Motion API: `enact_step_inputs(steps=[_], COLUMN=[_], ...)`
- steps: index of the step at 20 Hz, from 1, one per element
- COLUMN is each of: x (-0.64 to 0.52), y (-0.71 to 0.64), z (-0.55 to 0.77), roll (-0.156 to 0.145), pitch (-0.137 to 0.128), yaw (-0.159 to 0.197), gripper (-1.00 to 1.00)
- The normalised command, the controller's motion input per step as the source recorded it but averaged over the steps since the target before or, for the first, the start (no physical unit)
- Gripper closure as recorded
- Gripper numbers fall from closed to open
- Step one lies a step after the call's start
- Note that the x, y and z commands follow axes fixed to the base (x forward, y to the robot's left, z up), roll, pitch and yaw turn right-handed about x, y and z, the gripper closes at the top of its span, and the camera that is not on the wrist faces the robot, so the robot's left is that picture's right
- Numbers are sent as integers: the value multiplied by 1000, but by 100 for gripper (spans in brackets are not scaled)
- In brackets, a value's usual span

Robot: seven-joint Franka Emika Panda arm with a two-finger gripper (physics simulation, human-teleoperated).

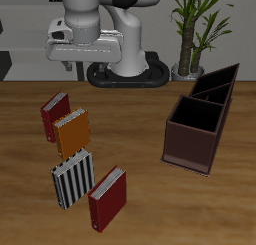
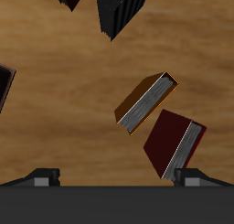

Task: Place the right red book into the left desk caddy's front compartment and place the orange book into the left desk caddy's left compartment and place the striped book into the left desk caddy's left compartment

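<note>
Gripper (image 1: 78, 57): raised above the table's back part, over the books, holding nothing; fingertips (image 2: 44, 176) spread apart.
Dark maroon-red hardcover book (image 1: 54, 115): upright on wood table (image 1: 140, 189), farthest back in the book row.
Upright orange-brown hardcover book (image 1: 73, 133): just beside the maroon one.
Black-and-white striped book (image 1: 72, 179): nearer the front edge.
Brighter red book (image 1: 108, 198): nearest the front.
Dark reddish-brown wooden caddy (image 1: 203, 116): well apart from books; compartments without books.

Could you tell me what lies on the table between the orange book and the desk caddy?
Nothing: the exterior view shows only bare wooden table between the orange book and the desk caddy. The other books lie elsewhere.
</note>
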Motion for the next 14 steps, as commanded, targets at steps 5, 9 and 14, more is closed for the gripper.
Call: enact_step_inputs(steps=[5,9,14], x=[-24,-63,-5], y=[-539,-324,-287], z=[-26,-37,-84], roll=[-63,-23,-39], pitch=[-11,-15,-1], yaw=[-38,-48,-6], gripper=[-100,-100,-100])
